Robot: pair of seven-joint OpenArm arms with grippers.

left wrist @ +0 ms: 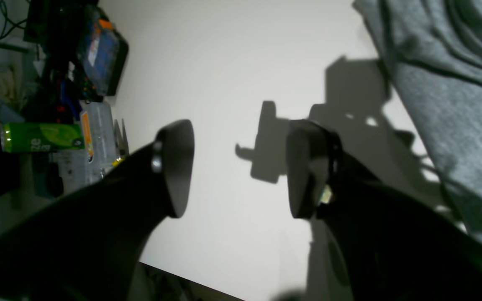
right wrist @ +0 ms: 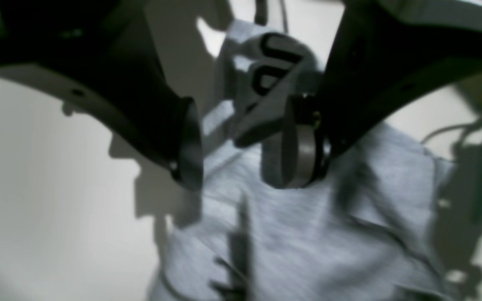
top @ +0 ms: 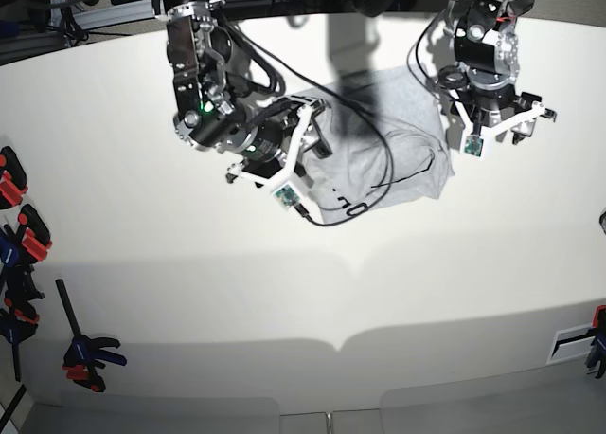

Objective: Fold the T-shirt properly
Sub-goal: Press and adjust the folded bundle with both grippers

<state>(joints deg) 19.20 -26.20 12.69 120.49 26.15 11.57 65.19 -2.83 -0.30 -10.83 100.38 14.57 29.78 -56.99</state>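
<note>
The light grey T-shirt (top: 388,140) lies bunched at the far middle of the white table (top: 284,292). A turned-up flap shows black lettering (right wrist: 272,62) near its left edge. My right gripper (right wrist: 243,146) hangs over that edge with its jaws wide apart and nothing clamped. In the base view this right gripper (top: 308,159) is at the shirt's left side. My left gripper (left wrist: 241,171) is open over bare table, with the T-shirt (left wrist: 454,83) off to its right. The base view shows the left gripper (top: 507,131) just beyond the shirt's right edge.
A black cable (top: 379,173) trails across the shirt. Clamps (top: 19,216) sit along the table's left edge, another clamp (top: 90,353) nearer the front. Beyond the table edge in the left wrist view are a green can (left wrist: 40,137) and plastic boxes (left wrist: 98,129).
</note>
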